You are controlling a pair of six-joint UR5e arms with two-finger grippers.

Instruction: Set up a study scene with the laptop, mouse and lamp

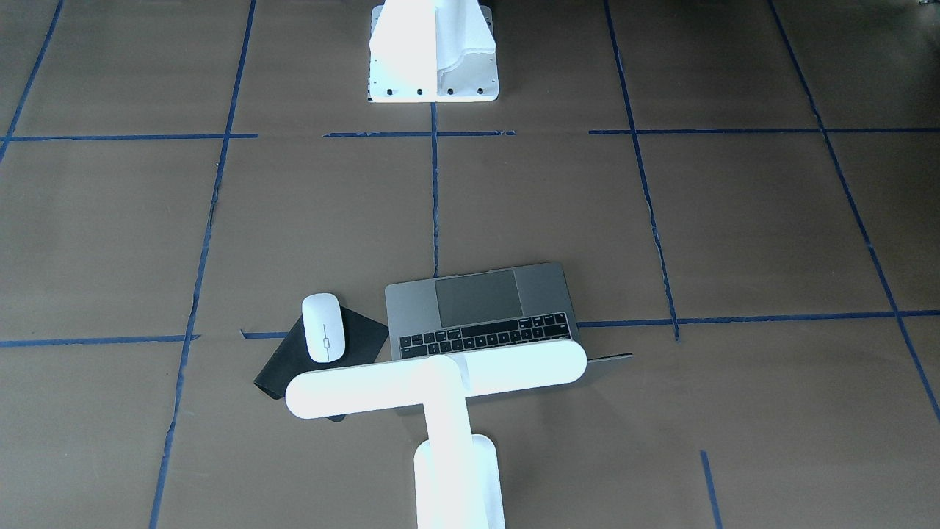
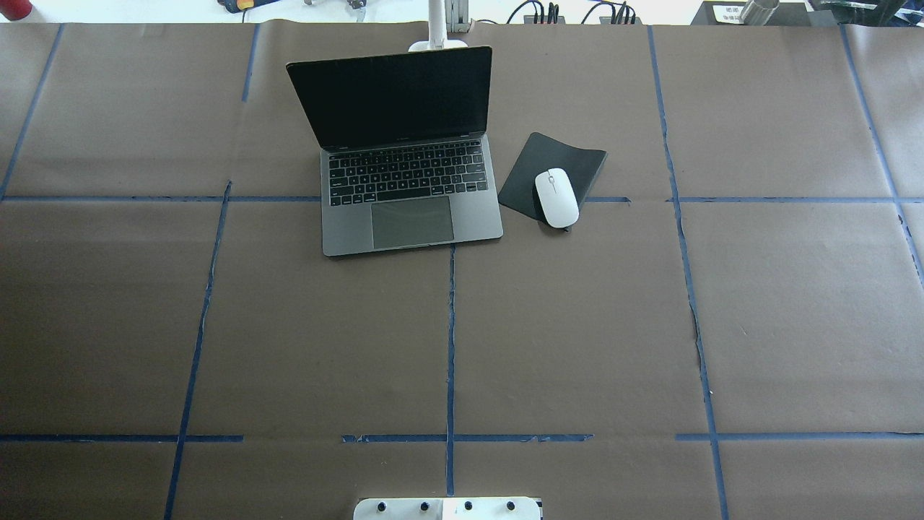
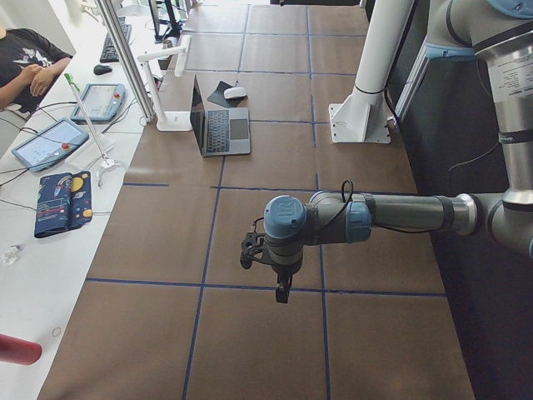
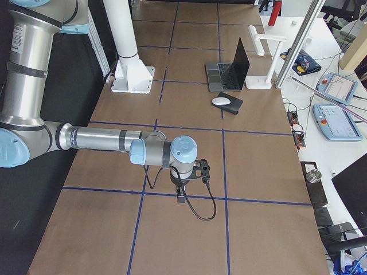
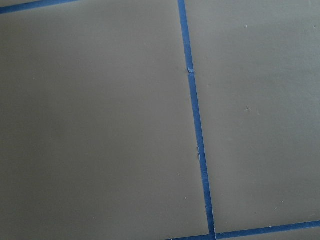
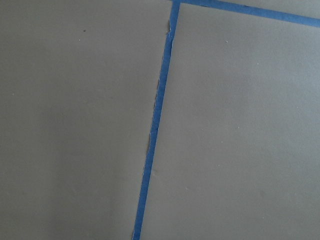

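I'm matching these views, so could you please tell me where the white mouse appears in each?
Front-facing: mouse lower centre-left, left of the laptop.
Overhead: mouse upper centre-right, right of laptop.
Exterior left: mouse top centre, beyond laptop.
Exterior right: mouse upper centre, nearer than laptop.
Left wrist: absent.
Right wrist: absent.
Shared landmark: black mat beneath it.

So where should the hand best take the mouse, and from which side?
Take the mouse across its narrow middle, coming straight down from above. It lies flat and low on the mat, both long sides free; the laptop stands apart.
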